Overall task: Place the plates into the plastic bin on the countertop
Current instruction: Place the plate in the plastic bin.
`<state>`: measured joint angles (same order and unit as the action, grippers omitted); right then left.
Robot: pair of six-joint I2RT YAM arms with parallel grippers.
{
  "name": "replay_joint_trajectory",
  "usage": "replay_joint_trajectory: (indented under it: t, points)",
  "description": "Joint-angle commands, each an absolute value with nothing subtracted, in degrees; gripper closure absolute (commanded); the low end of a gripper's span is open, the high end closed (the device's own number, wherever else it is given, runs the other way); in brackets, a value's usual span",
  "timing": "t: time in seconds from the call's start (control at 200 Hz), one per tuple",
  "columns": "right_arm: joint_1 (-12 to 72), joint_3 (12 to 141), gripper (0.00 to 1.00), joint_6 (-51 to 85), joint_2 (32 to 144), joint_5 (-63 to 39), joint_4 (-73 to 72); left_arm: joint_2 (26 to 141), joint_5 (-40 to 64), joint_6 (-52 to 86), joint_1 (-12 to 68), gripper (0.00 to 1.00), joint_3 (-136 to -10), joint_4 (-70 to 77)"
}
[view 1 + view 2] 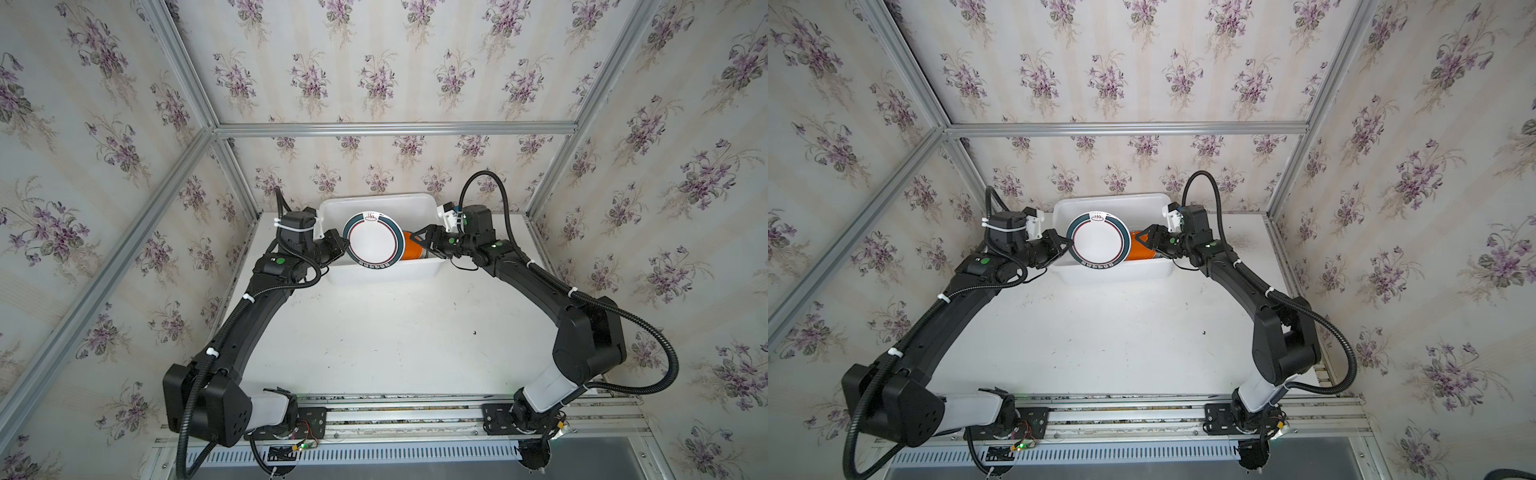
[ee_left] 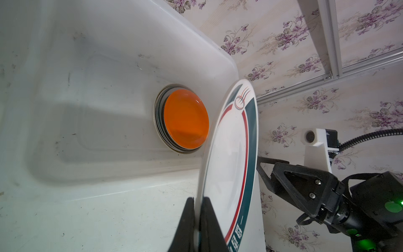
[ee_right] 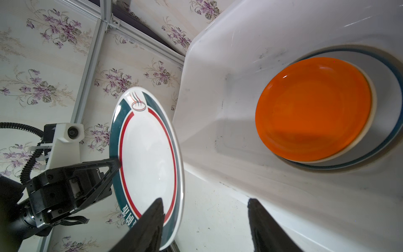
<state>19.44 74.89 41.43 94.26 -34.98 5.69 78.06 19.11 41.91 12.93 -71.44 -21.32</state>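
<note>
Holding noted: left gripper (image 2: 197,199) is clamped tight on the rim of a white plate (image 1: 372,241) with a teal band, gripping it at the plate's 9 o'clock in both top views. The plate hangs in the air over the bin (image 1: 374,199), clear of its floor, logo at 12 o'clock and characters at 6 o'clock.

Bin sits at 12 o'clock on the countertop (image 1: 395,340), against the back wall.

A stack of plates lies on the bin floor at its 3 o'clock end, with an orange plate (image 3: 314,109) on top and white and teal rims showing under it.

Right gripper (image 3: 205,200) is at the held plate's 3 o'clock, above the stack, jaws well apart with nothing between them. One finger lies across the plate's rim in the right wrist view; contact cannot be told.
</note>
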Motion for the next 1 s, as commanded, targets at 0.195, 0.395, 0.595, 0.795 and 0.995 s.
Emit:
replay_joint_trajectory:
  t: [0.195, 0.395, 0.595, 0.795, 0.995]
  points:
    - [19.4, 75.3, 0.44, 43.1, 95.1, -36.4, 2.0, 84.3, 22.7, 41.9, 16.2, 1.0, -77.0, -14.9]
    - [19.1, 75.0, 0.68, 44.1, 94.9, -35.5, 2.2, 86.7, 24.9, 41.6, 17.7, 1.0, -77.6, -13.3]
    - [18.4, 74.4, 1.0, 46.2, 95.1, -35.7, 1.0, 89.3, 28.8, 41.8, 17.7, 1.0, -78.7, -11.8]
    - [17.8, 73.6, 1.0, 48.0, 94.7, -34.9, -0.1, 89.4, 28.5, 41.1, 17.2, 0.51, -79.0, -11.9]
    - [17.2, 75.4, 1.0, 46.5, 94.4, -31.9, 3.4, 88.1, 27.8, 40.5, 15.3, 0.0, -77.3, -12.3]
